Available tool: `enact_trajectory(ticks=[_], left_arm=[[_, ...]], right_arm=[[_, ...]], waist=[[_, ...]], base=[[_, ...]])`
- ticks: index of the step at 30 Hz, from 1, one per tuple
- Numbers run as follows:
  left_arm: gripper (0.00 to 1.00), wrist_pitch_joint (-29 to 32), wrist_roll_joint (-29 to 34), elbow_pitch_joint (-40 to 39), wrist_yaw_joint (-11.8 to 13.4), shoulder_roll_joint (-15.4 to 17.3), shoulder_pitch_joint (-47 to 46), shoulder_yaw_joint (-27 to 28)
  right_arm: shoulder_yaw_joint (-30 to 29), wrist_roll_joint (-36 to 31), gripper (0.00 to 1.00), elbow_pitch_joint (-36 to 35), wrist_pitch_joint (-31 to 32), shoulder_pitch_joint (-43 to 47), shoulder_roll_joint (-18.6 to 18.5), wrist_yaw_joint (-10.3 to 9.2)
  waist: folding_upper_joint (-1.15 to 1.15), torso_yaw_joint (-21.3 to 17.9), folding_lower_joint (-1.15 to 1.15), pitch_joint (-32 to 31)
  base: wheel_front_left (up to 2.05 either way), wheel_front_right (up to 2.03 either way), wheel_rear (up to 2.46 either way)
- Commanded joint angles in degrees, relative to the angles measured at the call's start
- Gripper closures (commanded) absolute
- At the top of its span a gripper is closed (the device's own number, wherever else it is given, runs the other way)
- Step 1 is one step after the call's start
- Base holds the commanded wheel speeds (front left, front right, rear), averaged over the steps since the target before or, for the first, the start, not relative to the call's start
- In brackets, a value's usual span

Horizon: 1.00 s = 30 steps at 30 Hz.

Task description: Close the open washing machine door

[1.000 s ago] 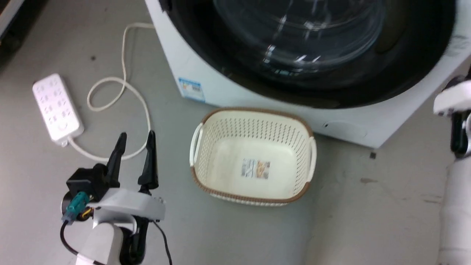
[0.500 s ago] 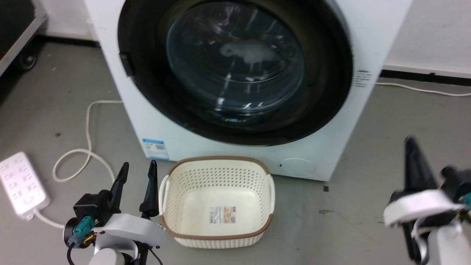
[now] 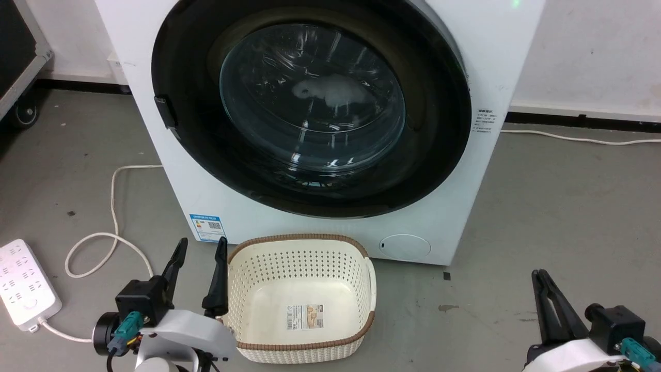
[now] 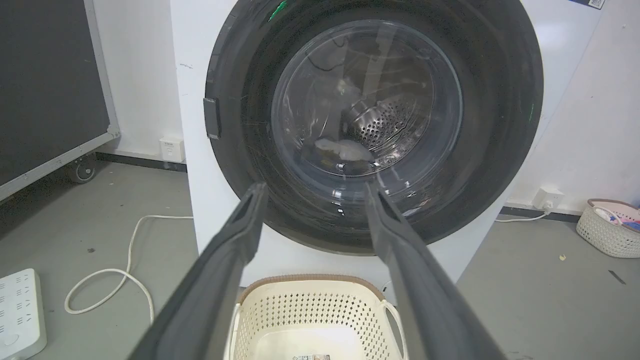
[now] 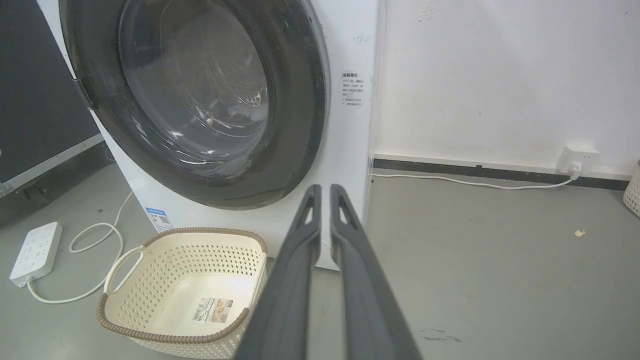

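Observation:
The white washing machine (image 3: 496, 67) stands ahead of me on the floor. Its door, with a wide black rim (image 3: 439, 134) and a bulging glass window (image 3: 310, 98), lies flat against the front with no gap showing; the handle tab (image 3: 162, 111) is on its left side. Something pale lies in the drum behind the glass. My left gripper (image 3: 200, 250) is low at the left, open and empty, well short of the door; in the left wrist view this gripper (image 4: 315, 186) points at the window. My right gripper (image 3: 540, 276) sits at the lower right, its fingers (image 5: 314, 195) shut on nothing.
A cream perforated basket (image 3: 361, 263) stands on the floor right below the door, beside my left gripper. A white power strip (image 3: 23, 281) and looped cable (image 3: 111, 206) lie at the left. A wheeled black case (image 3: 20, 57) is far left; another basket (image 4: 607, 232) stands far right.
The head camera has tilted up, bringing the whole door into view. My right arm, blurred at the right edge before, is now moving at the lower right. The left gripper stays open.

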Motion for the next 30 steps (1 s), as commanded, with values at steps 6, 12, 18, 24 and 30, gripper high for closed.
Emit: enact_trajectory(ticks=[6, 12, 18, 24, 30], left_arm=[[0.0, 0.7, 0.8, 0.2, 0.33, 0.71, 0.64, -0.77], [0.0, 2.29, 0.55, 0.25, -0.43, 1.16, 0.26, -1.81], [0.0, 2.84, 0.42, -0.09, 0.29, 1.44, 0.01, -1.73], [0.0, 3.62, -0.46, -0.36, 0.54, 1.47, 0.01, -1.55], [0.0, 4.04, -1.22, -0.2, 0.37, 1.46, -0.06, -1.6]], right_arm=[[0.48, 0.95, 0.0, -2.56, 1.79, 2.15, -0.16, -0.04], [0.69, 2.08, 0.0, -3.22, 2.89, 2.32, -0.16, -0.04], [1.35, 2.52, 0.0, -3.0, 3.04, 2.36, -0.16, -0.04], [1.88, 2.64, 0.0, -2.77, 2.95, 2.16, -0.16, -0.04], [2.14, 2.63, 0.0, -2.55, 2.69, 1.92, -0.16, -0.04]], waist=[[0.0, 0.39, 0.01, -0.39], [0.0, 0.59, 0.01, -0.5], [0.0, 0.7, 0.01, -0.5], [0.0, 0.78, 0.01, -0.35], [0.0, 0.78, 0.01, -0.27]], base=[[0.0, 0.0, 0.0], [0.0, 0.0, 0.0], [0.0, 0.0, 0.0], [0.0, 0.0, 0.0], [0.0, 0.0, 0.0]])
